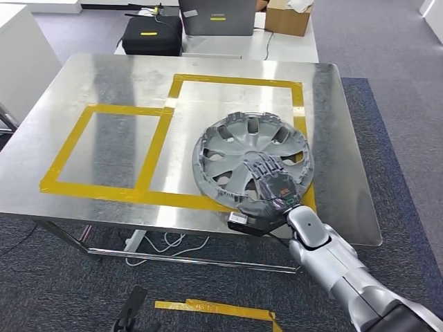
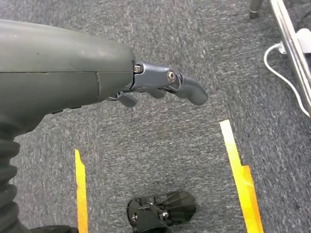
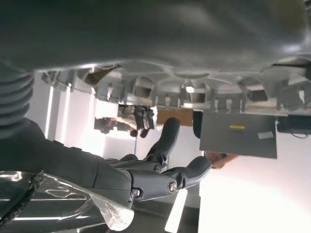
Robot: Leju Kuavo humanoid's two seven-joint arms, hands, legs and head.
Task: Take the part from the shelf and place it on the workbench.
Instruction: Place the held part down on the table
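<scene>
Office-like lab: grey carpet (image 1: 396,83), taped steel workbench (image 1: 104,76), laptop (image 1: 217,17).

Bare metal surface (image 1: 120,76) lies open left of the wheel cover (image 1: 246,149), inside the yellow tape square (image 1: 151,149). The cover fills the near right corner; black case (image 1: 151,34) and laptop (image 1: 217,15) stand beyond the far edge.
</scene>
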